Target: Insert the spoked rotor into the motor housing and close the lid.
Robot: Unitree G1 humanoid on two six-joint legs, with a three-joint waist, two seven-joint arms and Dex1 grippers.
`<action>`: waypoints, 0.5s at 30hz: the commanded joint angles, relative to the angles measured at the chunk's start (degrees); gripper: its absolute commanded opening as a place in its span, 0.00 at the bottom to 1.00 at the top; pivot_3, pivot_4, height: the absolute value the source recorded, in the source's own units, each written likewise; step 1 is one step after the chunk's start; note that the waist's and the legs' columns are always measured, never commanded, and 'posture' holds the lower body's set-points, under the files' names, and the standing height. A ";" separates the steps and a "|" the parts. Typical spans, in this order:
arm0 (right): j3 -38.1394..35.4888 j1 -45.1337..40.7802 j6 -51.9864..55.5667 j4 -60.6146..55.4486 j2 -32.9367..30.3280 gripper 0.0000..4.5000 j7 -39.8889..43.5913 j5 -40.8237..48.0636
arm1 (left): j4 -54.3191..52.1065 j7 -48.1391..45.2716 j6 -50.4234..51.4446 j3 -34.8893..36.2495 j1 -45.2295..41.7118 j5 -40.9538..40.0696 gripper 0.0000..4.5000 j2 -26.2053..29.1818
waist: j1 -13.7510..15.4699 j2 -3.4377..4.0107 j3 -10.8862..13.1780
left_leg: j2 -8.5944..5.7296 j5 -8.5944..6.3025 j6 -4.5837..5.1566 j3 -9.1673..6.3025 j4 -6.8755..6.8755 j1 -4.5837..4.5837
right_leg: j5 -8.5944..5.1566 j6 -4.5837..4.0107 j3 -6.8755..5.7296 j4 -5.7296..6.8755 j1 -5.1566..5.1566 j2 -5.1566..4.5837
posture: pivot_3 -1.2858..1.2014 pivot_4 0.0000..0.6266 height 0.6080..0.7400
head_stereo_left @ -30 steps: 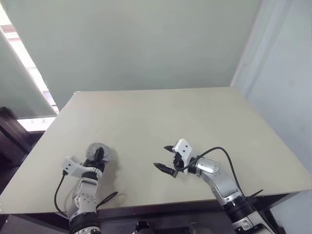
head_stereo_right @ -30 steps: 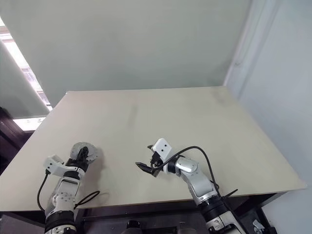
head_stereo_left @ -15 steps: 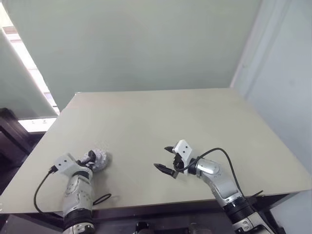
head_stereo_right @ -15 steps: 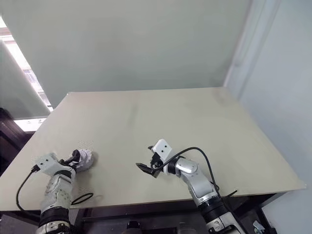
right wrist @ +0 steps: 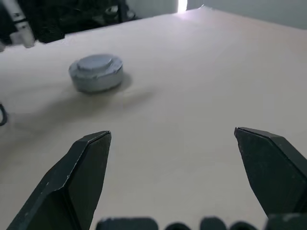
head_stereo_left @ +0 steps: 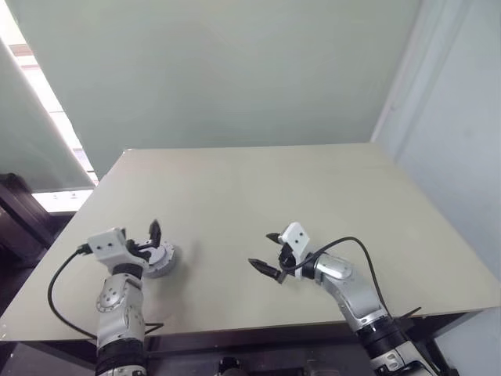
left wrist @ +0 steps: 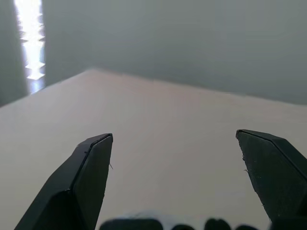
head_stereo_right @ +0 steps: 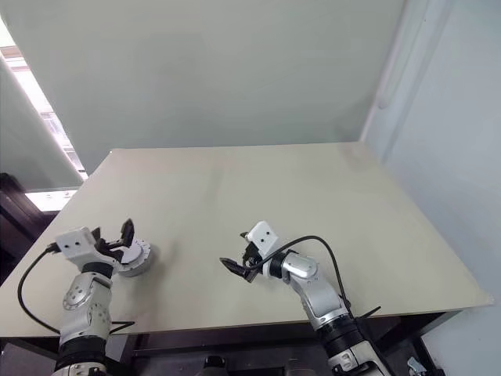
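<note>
A round grey stack lies on the table near its left edge; its top is the ridged grey lid with a raised centre hub, resting on what I take for the motor housing. The spoked rotor is hidden. My left gripper hovers just above and behind the stack, open, with nothing between its fingers. My right gripper hangs open and empty over the middle of the table, well to the right of the stack and facing it.
The beige table stretches bare to the far wall. Its left edge runs close beside the stack, with a dark drop and a bright window strip beyond. A black cable loops under my left wrist.
My left gripper was down on the grey stack; it has opened, rolled and lifted clear, leaving the stack on the table. The right arm has kept still.
</note>
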 commanded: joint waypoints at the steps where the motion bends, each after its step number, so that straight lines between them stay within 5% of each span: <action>1: -3.70 -0.33 2.25 -2.91 -1.40 1.00 0.74 3.30 | -8.95 -9.67 3.30 -6.00 1.31 -0.83 0.98 3.11 | -0.03 0.01 0.00 | 0.00 0.00 0.00 0.00 0.01 0.01 | 0.00 0.00 0.00 0.00 0.01 0.00 | 0.52 0.00 1.00; 8: -10.53 3.84 6.95 -8.03 -8.12 1.00 1.12 6.93 | -20.89 -18.45 15.51 -15.43 2.90 -3.07 0.98 5.27 | -0.22 0.11 0.04 | 0.00 0.00 0.02 0.01 0.01 -0.01 | -0.05 -0.07 0.02 0.00 0.00 0.01 | 0.52 0.00 1.00; 15: -13.82 9.98 7.89 -12.44 -10.81 1.00 -0.80 7.71 | -19.46 -20.67 18.05 -17.39 3.18 -2.38 0.98 5.13 | -0.66 0.17 0.08 | 0.10 0.00 0.03 0.09 -0.03 0.04 | -0.07 -0.09 0.03 0.01 0.00 0.06 | 0.52 0.00 1.00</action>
